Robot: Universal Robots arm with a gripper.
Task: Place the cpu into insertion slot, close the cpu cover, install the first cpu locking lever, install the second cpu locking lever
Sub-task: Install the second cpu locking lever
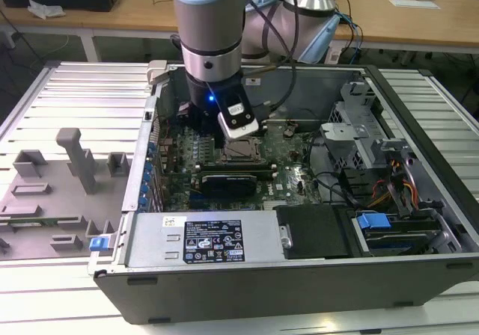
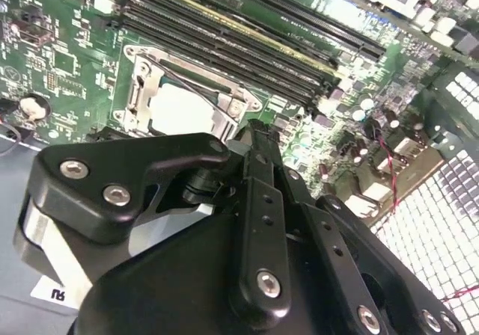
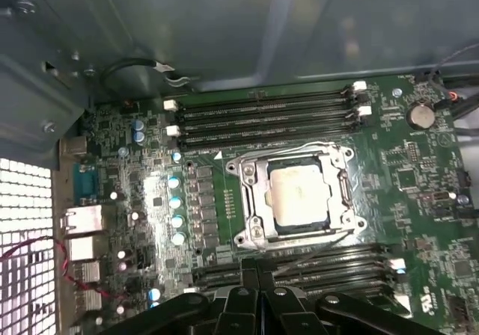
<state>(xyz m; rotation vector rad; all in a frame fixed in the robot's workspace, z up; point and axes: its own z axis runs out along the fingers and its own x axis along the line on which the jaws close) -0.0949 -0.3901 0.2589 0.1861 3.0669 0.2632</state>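
Pincer [image 3: 258, 294] above covered cpu [image 3: 299, 193], fingers together

Memory slots [image 3: 269, 111] flank insertion slot [image 3: 296, 194]; above open

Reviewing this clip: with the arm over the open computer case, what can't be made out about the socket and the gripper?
- Gripper: the first wrist view's edge cuts off its linkage, but it is plainly shut.
- Insertion slot: in the exterior view the arm's white wrist camera overlaps its far edge.
- Cpu cover: in the second wrist view the gripper body hides its lower part.
- Locking levers: thin wires beside the cpu; whether they are hooked is too fine to tell.
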